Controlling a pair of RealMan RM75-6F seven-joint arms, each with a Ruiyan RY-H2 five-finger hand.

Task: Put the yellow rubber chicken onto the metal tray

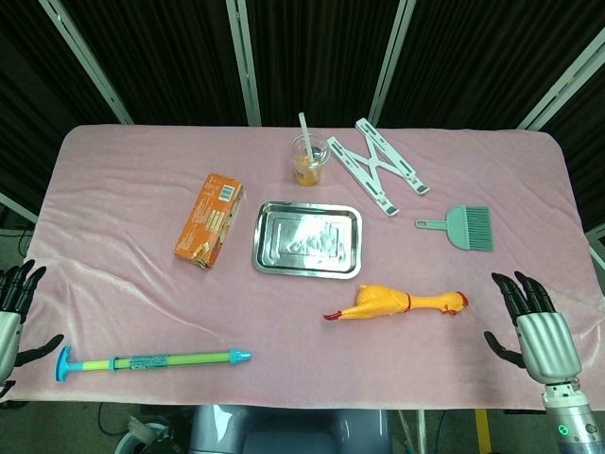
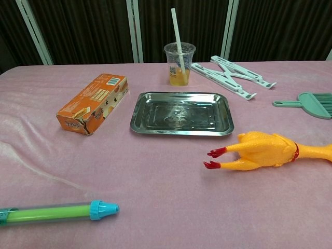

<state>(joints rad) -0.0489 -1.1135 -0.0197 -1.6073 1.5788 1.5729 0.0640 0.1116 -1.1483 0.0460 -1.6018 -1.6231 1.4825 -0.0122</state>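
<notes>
The yellow rubber chicken [image 1: 392, 304] [image 2: 267, 150] lies on its side on the pink cloth, red feet pointing left, just below and right of the metal tray [image 1: 306, 240] [image 2: 181, 113]. The tray holds nothing. My right hand [image 1: 531, 326] hovers at the table's front right edge, fingers spread, holding nothing, a short way right of the chicken's head. At the far left edge my left hand [image 1: 13, 307] also has its fingers spread and holds nothing. Neither hand shows in the chest view.
An orange box [image 1: 209, 219] lies left of the tray. A cup with a straw [image 1: 308, 158] and a white folding stand [image 1: 378, 165] sit behind it. A teal brush [image 1: 461, 227] lies at the right. A green and blue water squirter [image 1: 151, 360] lies near the front left.
</notes>
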